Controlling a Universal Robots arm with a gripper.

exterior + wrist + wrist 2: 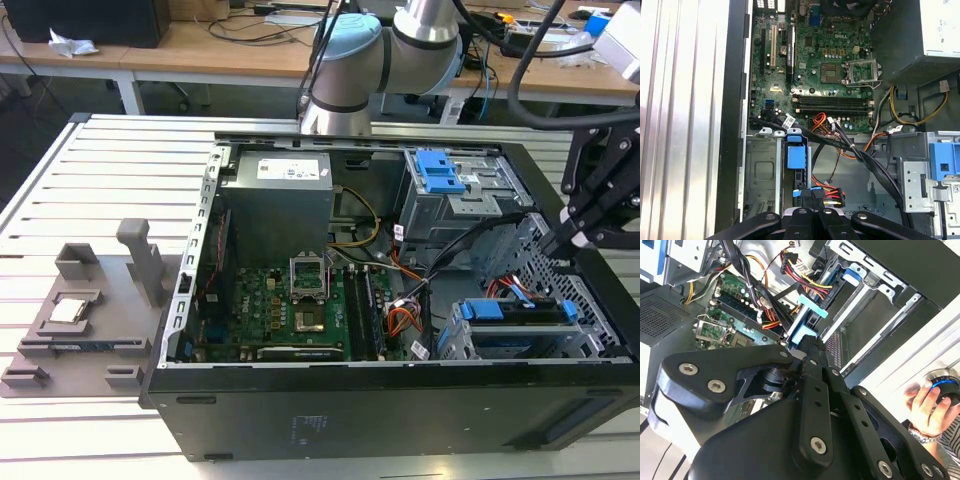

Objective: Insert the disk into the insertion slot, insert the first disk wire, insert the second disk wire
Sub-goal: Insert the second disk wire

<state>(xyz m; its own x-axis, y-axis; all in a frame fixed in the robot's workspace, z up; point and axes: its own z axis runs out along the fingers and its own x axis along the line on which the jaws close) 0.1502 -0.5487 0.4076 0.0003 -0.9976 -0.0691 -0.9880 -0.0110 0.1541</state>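
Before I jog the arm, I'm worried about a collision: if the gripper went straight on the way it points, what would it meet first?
Probably the disk in its blue carrier, seated in the insertion slot. The gripper sits just short of the disk's cabled end; depth is unclear.

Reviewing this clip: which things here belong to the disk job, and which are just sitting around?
Part of the job:
- the disk, lying in the insertion slot
- red-wired plug beside the disk
- gripper, close to that plug

Just lying about:
- blue ribbed latch
- power supply
- motherboard
- grey fixture on the table, with a chip on it
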